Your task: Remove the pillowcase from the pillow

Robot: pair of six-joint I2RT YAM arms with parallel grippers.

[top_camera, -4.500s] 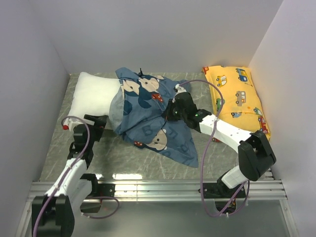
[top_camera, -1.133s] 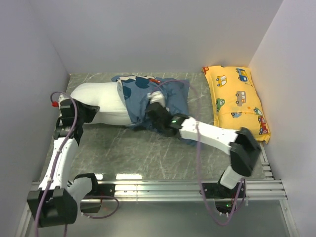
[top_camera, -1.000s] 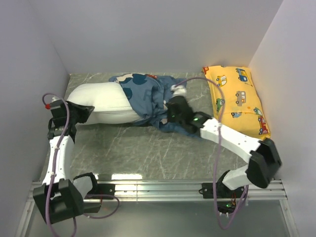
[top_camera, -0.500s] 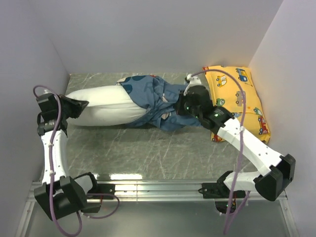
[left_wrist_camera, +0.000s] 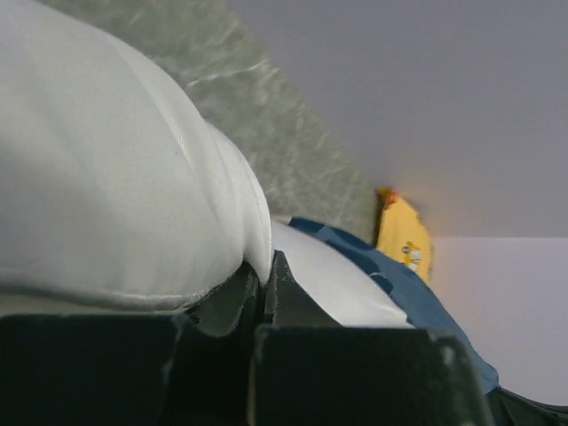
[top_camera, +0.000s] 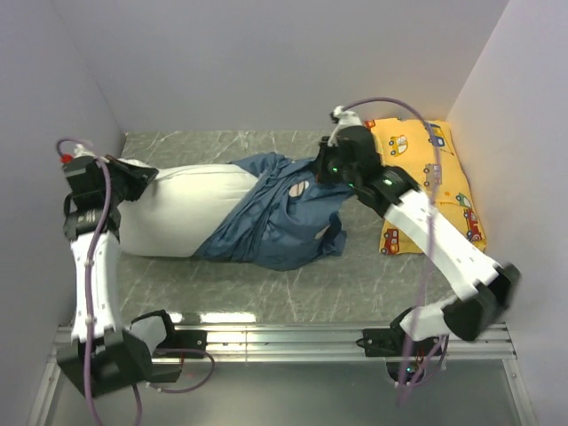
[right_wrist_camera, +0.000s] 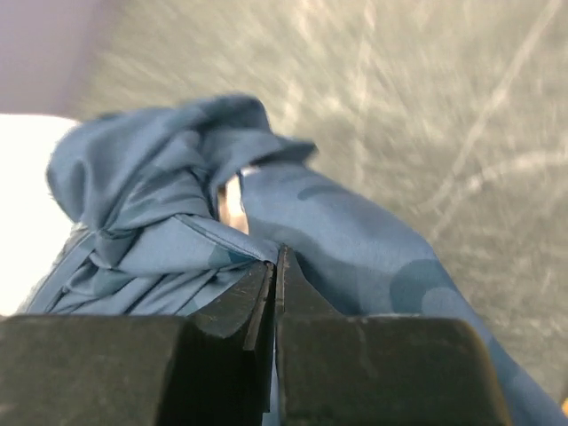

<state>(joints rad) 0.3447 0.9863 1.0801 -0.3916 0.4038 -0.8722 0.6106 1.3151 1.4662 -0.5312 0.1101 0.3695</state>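
The white pillow [top_camera: 182,209] lies across the left half of the table, its right end still inside the dusty-blue pillowcase [top_camera: 280,222]. My left gripper [top_camera: 133,177] is shut on the pillow's left corner; in the left wrist view the white seam [left_wrist_camera: 257,248] is pinched between the jaws of that gripper [left_wrist_camera: 264,266]. My right gripper [top_camera: 321,170] is raised at the back, beside the yellow pillow, and shut on a fold of the pillowcase [right_wrist_camera: 160,222]. In its wrist view the cloth runs into the closed jaws of the gripper [right_wrist_camera: 277,257], and the bunched case drapes down from it.
A smaller yellow car-print pillow [top_camera: 430,177] lies along the right wall, close to my right arm. Grey walls close in the left, back and right sides. The marble-patterned table [top_camera: 266,284] shows in front of the pillow, with a metal rail [top_camera: 284,337] at the near edge.
My right gripper has pulled the pillowcase right and lifted toward the back. My left gripper has drawn the pillow's corner left. More white pillow is bared.
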